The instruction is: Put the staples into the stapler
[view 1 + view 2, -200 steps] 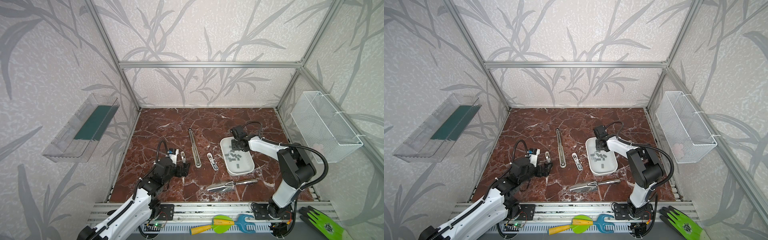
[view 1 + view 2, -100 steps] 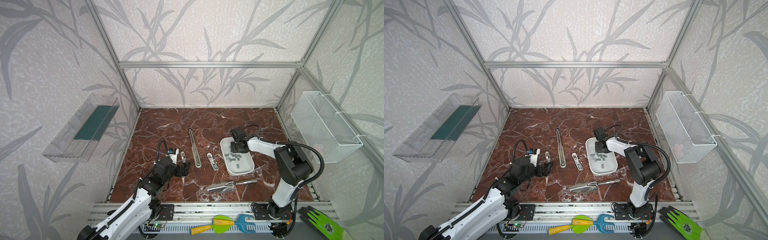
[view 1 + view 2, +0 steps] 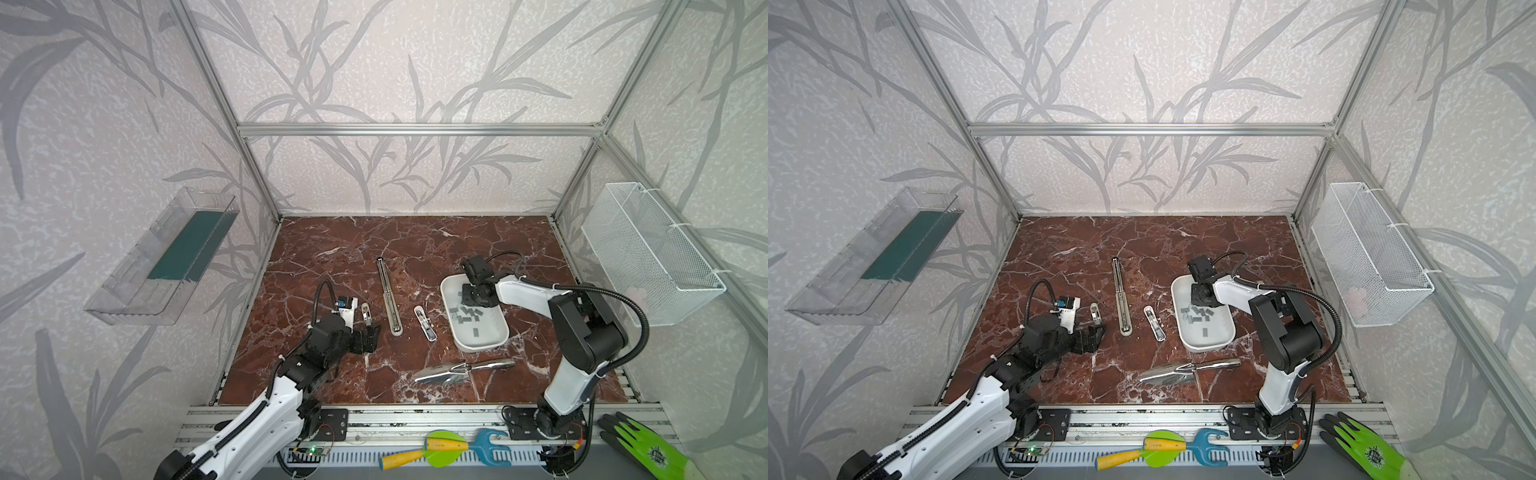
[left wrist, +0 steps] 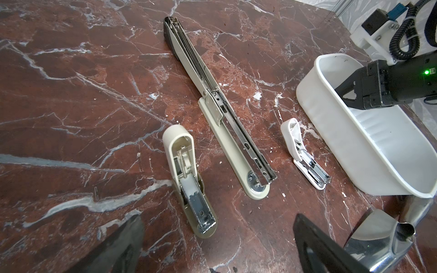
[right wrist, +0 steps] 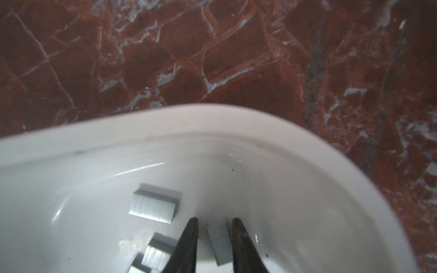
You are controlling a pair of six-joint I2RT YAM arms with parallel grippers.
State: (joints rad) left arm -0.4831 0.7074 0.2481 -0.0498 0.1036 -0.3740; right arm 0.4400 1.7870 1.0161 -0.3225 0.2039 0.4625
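Several grey staples point(image 3: 467, 313) point(image 3: 1198, 313) lie in a white tray point(image 3: 482, 347) at the right. My right gripper point(image 3: 473, 297) point(image 5: 215, 219) reaches down into the tray's far end. Its jaws stand narrowly apart on either side of one staple strip point(image 5: 218, 243), with a small gap on one side. Other strips point(image 5: 153, 206) lie beside it. Three staplers lie open on the marble: a long one point(image 3: 388, 297) point(image 4: 224, 123), a small white one point(image 3: 425, 323) point(image 4: 305, 153) and a beige one point(image 3: 365, 312) point(image 4: 186, 170). My left gripper point(image 3: 372, 332) point(image 4: 218, 218) is wide open and empty, just short of the beige stapler.
A shiny metal scoop point(image 3: 461, 370) lies in front of the tray. A wire basket point(image 3: 648, 253) hangs on the right wall and a clear shelf point(image 3: 166, 257) on the left wall. A yellow-green tool point(image 3: 436, 449) and a green glove point(image 3: 648, 449) rest on the front rail.
The right gripper's jaws have narrowed around a staple strip in the tray. The left arm has not moved.
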